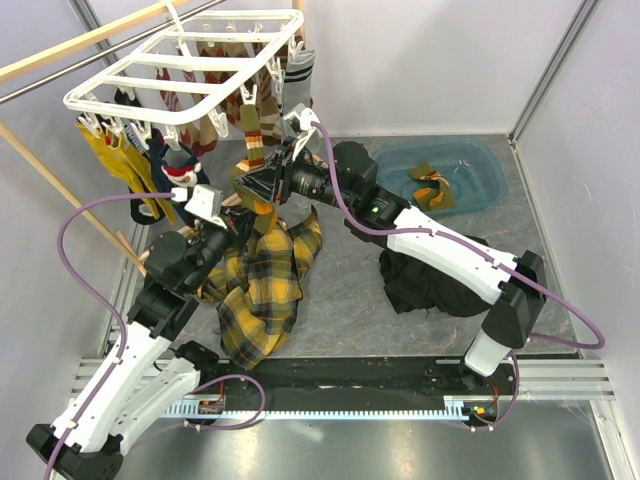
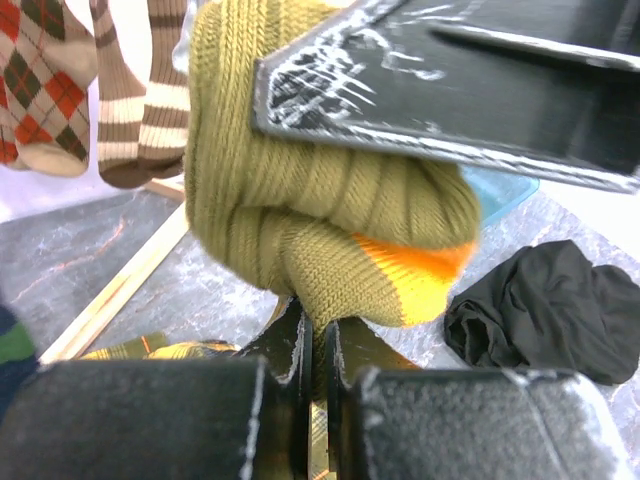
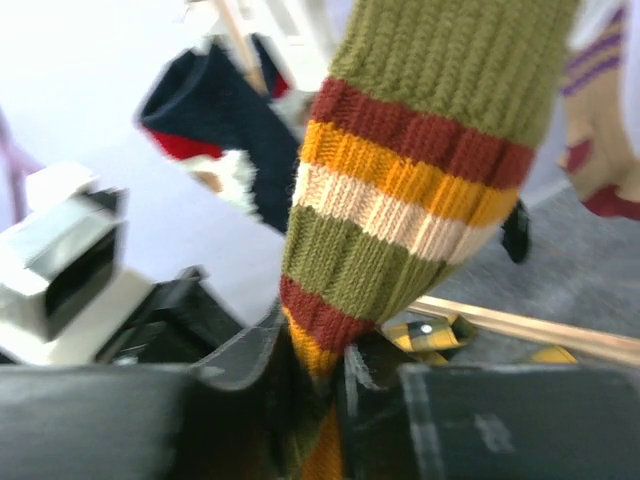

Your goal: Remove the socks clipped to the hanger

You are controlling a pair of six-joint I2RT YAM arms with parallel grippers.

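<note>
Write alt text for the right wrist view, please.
The right gripper has its fingers shut on the middle of an olive sock striped red, orange and cream, hanging from above the frame. Blurred behind: a navy sock with red and white trim and a wooden strip.

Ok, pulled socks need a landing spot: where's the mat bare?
Bare mat between the yellow plaid cloth and the black garment, and by the right wall near the blue tub. Under the hanger it's crowded with socks.
</note>
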